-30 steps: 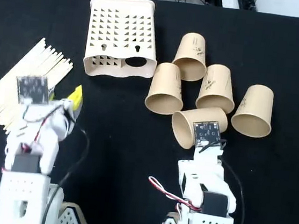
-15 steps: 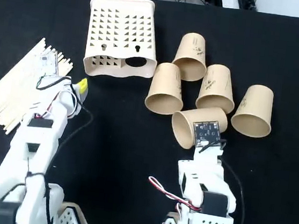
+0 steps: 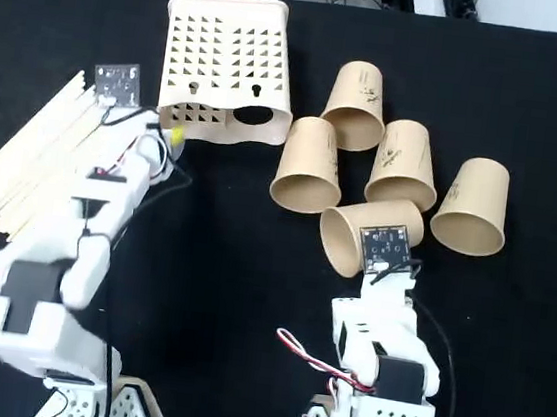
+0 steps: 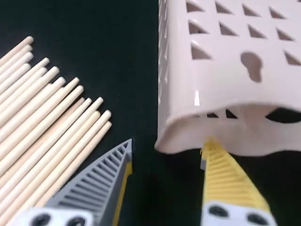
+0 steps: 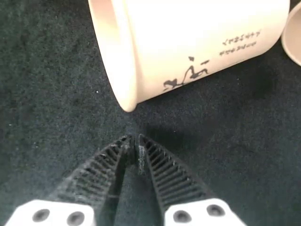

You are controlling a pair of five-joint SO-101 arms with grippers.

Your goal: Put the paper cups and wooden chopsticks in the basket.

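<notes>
I'm looking at a basket (image 4: 225, 94) of cream plastic, its smooth wall catching one small glossy highlight. The chopsticks (image 4: 42, 117) are showing bare pale wood, matt. The nearest paper cup (image 5: 197, 42) is reading as smooth, matt paper (rolled rim included). The table cloth (image 5: 47, 94) is looking black, matt and faintly fuzzy. The left gripper (image 4: 169, 141) and right gripper (image 5: 133, 139) are showing ribbed matt plastic.

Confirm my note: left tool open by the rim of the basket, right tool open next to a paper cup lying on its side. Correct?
Not quite: the right tool is shut, not open, as the right wrist view shows. The rest stands: left tool open by the rim of the basket, paper cup lying on its side.
</notes>
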